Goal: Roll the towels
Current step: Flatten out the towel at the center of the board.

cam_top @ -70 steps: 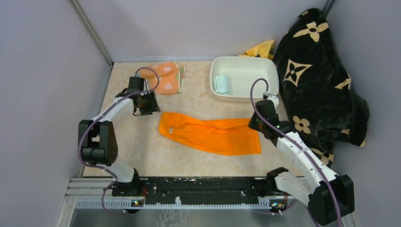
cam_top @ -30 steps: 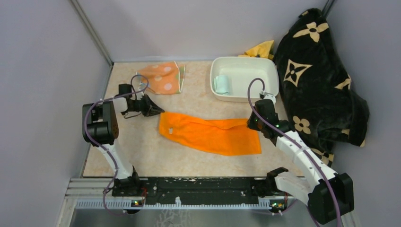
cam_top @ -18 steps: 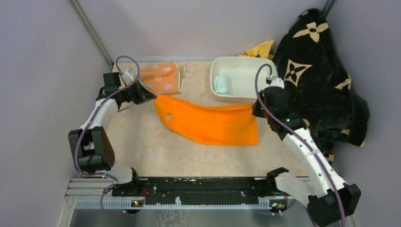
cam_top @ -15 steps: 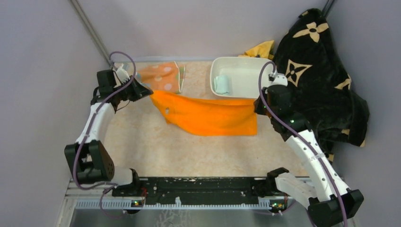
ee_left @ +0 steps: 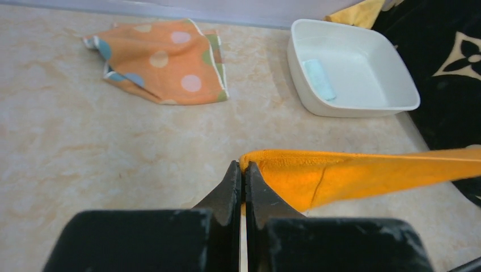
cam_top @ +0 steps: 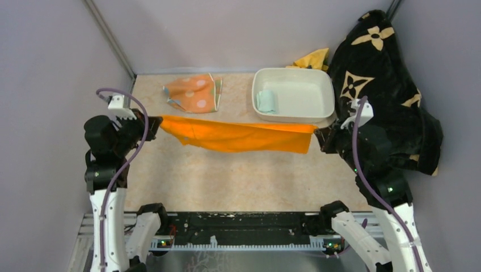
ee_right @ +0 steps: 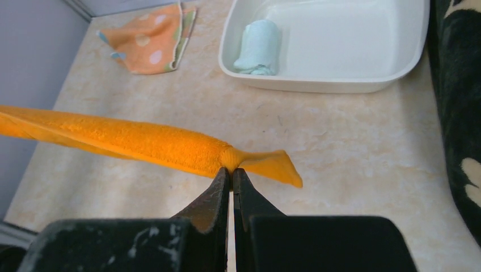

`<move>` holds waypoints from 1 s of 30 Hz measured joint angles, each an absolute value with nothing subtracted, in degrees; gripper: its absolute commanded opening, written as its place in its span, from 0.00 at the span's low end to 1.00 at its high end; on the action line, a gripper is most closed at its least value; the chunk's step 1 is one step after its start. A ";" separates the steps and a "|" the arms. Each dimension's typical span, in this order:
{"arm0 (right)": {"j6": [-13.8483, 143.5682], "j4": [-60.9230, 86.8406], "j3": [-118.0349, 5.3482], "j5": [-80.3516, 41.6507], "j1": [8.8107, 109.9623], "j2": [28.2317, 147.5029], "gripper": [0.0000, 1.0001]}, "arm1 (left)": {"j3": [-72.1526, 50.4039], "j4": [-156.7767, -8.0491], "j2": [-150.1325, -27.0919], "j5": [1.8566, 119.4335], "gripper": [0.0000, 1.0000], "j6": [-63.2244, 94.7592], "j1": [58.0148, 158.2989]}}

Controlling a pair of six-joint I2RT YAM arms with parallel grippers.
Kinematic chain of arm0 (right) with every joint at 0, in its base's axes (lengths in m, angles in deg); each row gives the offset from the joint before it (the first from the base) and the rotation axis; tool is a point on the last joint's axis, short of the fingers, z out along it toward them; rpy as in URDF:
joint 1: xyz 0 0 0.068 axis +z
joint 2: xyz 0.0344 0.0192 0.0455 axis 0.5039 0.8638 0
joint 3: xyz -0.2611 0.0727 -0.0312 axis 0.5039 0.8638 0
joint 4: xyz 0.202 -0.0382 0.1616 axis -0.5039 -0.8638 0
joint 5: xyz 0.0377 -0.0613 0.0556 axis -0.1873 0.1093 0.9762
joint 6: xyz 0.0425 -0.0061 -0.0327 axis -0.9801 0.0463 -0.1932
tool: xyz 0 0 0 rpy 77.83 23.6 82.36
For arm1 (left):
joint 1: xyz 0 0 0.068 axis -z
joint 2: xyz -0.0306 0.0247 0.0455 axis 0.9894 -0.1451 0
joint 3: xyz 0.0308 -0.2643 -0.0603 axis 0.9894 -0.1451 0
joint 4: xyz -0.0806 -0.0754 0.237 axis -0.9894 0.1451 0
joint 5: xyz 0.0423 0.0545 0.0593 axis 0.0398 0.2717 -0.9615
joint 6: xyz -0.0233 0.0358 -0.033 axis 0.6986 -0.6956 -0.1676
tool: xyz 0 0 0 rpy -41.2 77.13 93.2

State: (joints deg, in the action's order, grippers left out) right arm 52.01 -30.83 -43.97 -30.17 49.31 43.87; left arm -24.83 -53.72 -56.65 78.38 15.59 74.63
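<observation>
The orange towel (cam_top: 238, 137) hangs stretched above the table between both arms. My left gripper (cam_top: 154, 120) is shut on its left corner (ee_left: 252, 160); my right gripper (cam_top: 319, 134) is shut on its right end (ee_right: 230, 160), a small flap sticking out past the fingers. The polka-dot towel (cam_top: 194, 94) lies crumpled flat at the back left, also in the left wrist view (ee_left: 164, 59). A rolled mint towel (cam_top: 265, 101) rests inside the white tub (cam_top: 326, 90), seen closer in the right wrist view (ee_right: 258, 47).
A big black blanket with tan flowers (cam_top: 385, 96) is heaped along the right side, close to my right arm. A yellow cloth (cam_top: 313, 58) peeks out behind the tub. Grey walls close in the left, back and right.
Both arms have risen and drawn apart, lifting the orange towel off the table and pulling it taut. The left gripper closed on its corner about a second ago.
</observation>
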 measured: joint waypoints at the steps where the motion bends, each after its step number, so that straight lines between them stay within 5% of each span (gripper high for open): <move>1: 51.84 -31.85 -44.80 -29.28 49.31 43.17 0.00 | -24.63 -51.97 -55.18 77.18 0.01 15.04 74.65; 12: 44.04 -39.57 -44.45 -26.67 49.29 50.90 0.00 | -29.11 -49.09 -60.65 72.48 0.04 13.07 76.71; 24: 44.30 -14.76 -31.08 -32.31 43.43 76.85 0.00 | -24.50 -59.51 -104.01 74.08 0.00 16.09 79.35; 30: 46.20 -7.02 -32.32 -31.57 39.54 84.00 0.00 | -22.40 -67.07 -112.19 76.66 0.00 18.08 79.61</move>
